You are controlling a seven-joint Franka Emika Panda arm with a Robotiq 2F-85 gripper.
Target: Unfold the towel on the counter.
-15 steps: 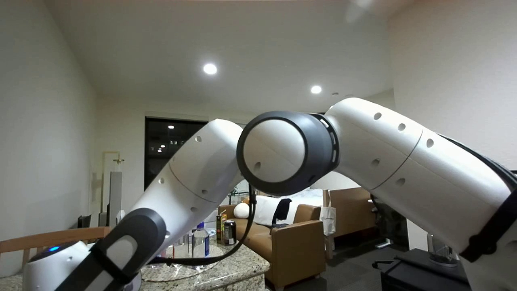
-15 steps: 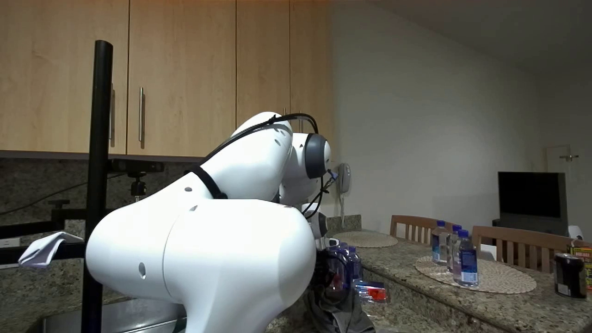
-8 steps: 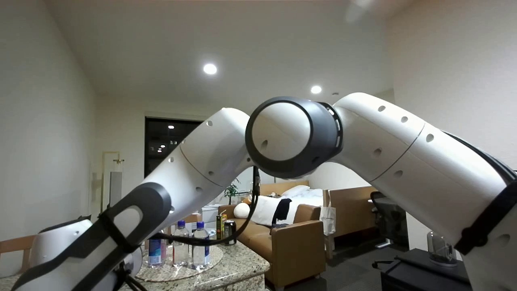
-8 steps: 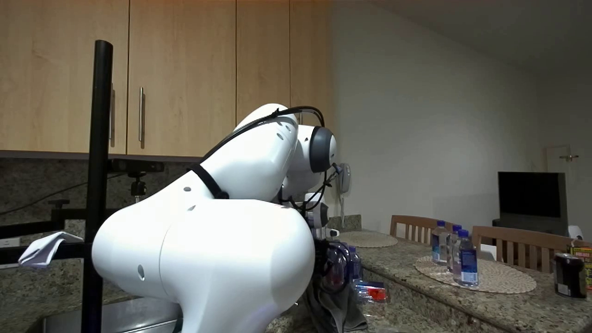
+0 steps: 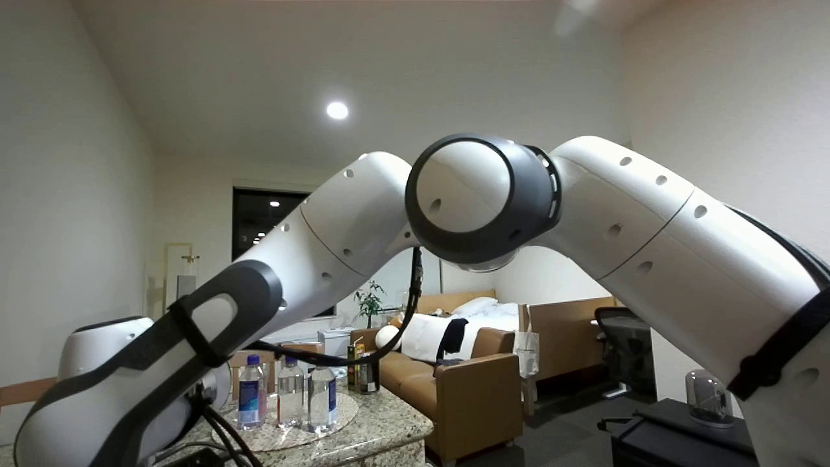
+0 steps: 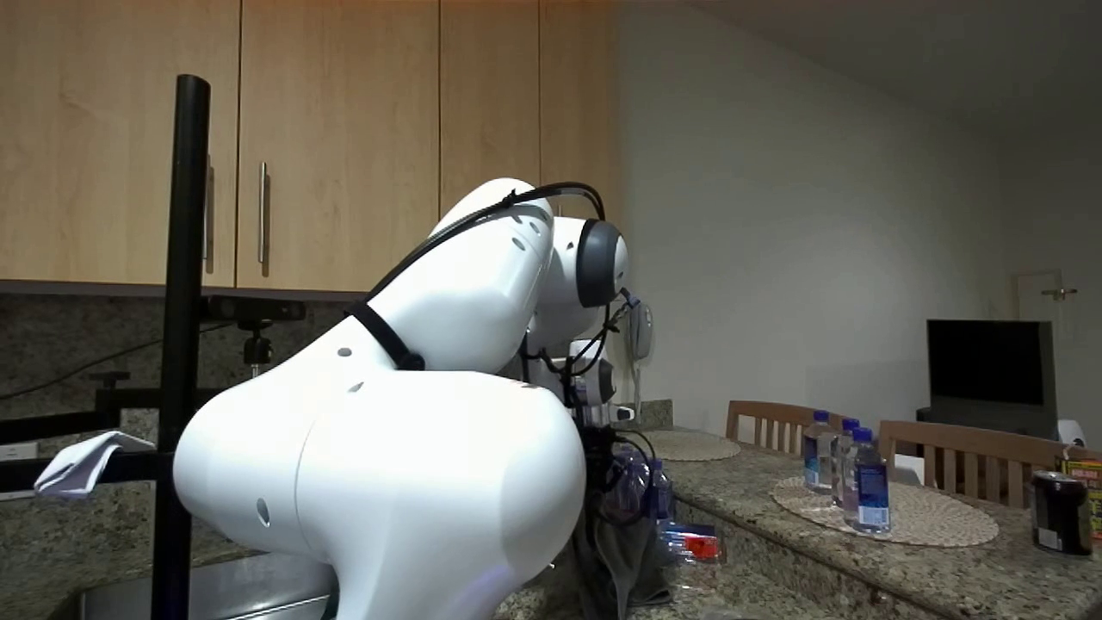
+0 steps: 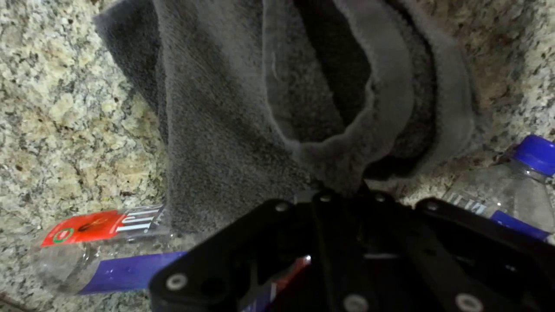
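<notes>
Arm (image 5: 463,188) up vs earlier; gripper (image 7: 342,193) pinching grey towel (image 7: 225,130) over speckled ctr (image 7: 56,108); rm ceiling lt (image 5: 336,110) on.

Bottles (image 7: 112,251) flank hand (image 7: 342,194); counter (image 7: 56,117) beside towel (image 7: 212,143) looks free, though view dim.

Three blue-capped bottles (image 6: 871,491) stand upright on a round woven mat (image 6: 938,517), with a dark can (image 6: 1061,514) and a printed carton (image 6: 1085,474) near its edge and wooden chairs (image 6: 973,437) behind. Fixtures sighted: pale wood cupboards (image 6: 340,129), a wall-mounted handset (image 6: 640,331) and a television (image 6: 986,363) with a dark screen. Also found: a tan sofa (image 5: 480,405) with a tote bag (image 5: 526,355) hanging beside it, and a glass dome (image 5: 709,397) standing on a low black unit (image 5: 681,431).
</notes>
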